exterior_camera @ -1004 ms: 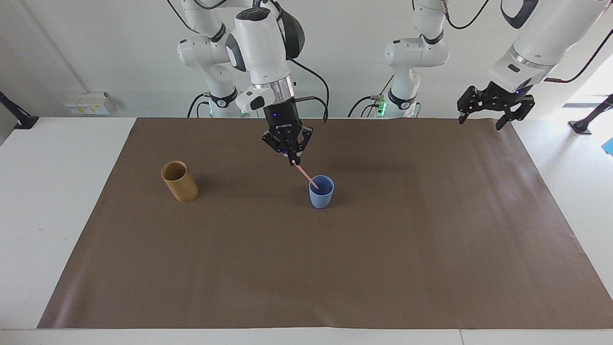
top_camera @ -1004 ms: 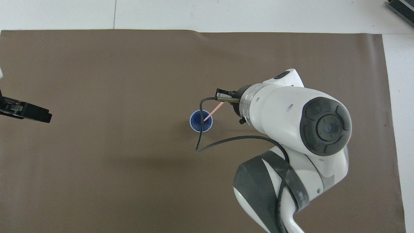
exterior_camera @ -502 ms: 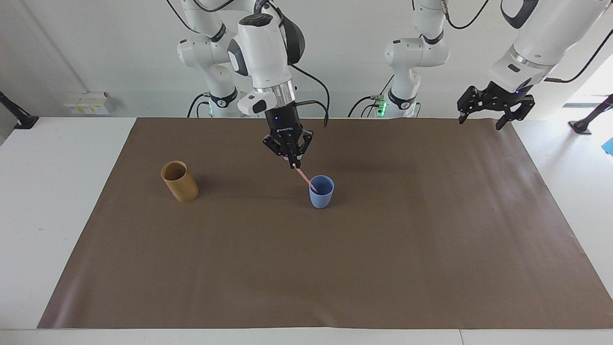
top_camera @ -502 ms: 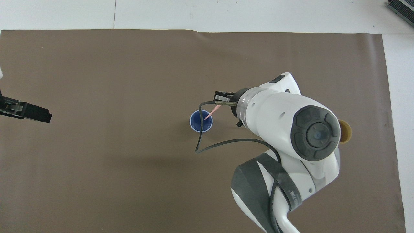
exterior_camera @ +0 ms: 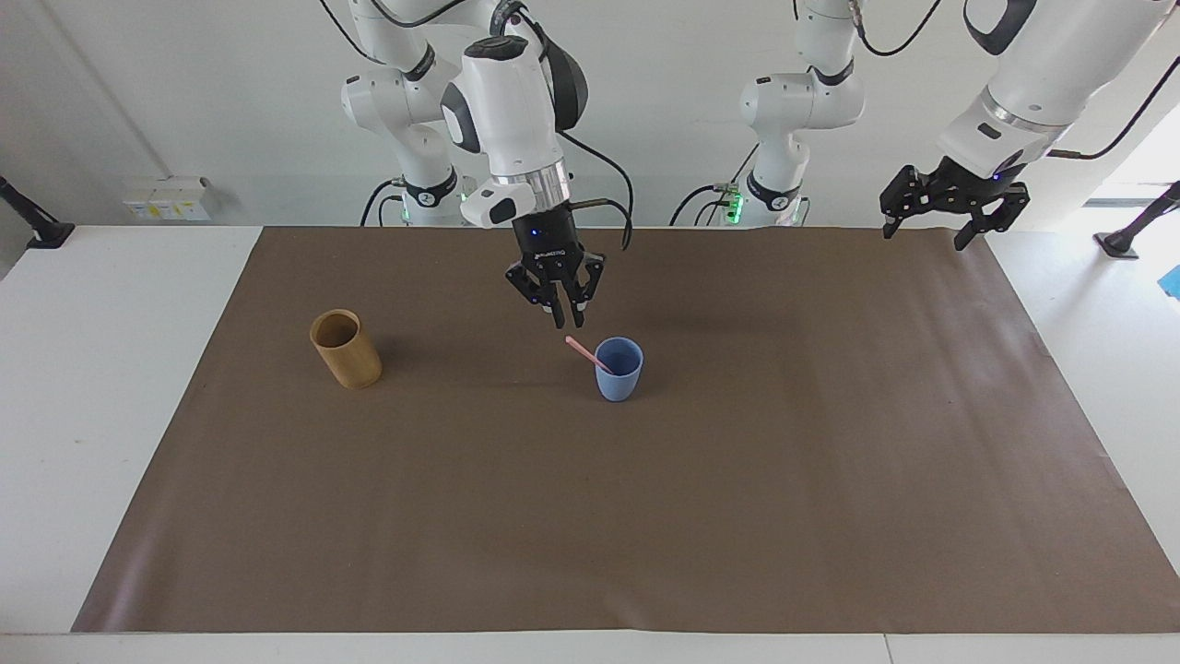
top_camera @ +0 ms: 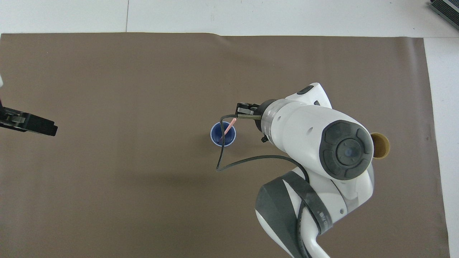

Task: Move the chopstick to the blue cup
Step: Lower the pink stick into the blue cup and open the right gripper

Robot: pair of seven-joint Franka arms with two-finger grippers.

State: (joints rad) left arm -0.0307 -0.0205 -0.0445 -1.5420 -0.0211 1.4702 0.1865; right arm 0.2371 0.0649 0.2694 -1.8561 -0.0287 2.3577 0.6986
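Observation:
The blue cup [exterior_camera: 619, 376] [top_camera: 229, 137] stands upright near the middle of the brown mat. The pale pink chopstick [exterior_camera: 583, 350] [top_camera: 230, 125] leans in it, lower end inside the cup. Its upper end sticks out over the rim toward the right arm's end of the table. My right gripper [exterior_camera: 566, 320] hangs just above that free upper end. It is open and holds nothing, with a small gap between its fingertips and the stick. My left gripper [exterior_camera: 931, 226] [top_camera: 30, 123] waits open in the air over the mat's edge at the left arm's end.
A tan bamboo-like holder [exterior_camera: 346, 352] [top_camera: 381, 146] stands on the brown mat [exterior_camera: 590, 516] toward the right arm's end, partly hidden under the right arm in the overhead view. A black cable [top_camera: 247, 159] loops from the right wrist over the cup.
The right gripper opened and let go of the chopstick, which dropped deeper into the blue cup and now leans free. The gripper stayed at about the same height. The left arm stayed still.

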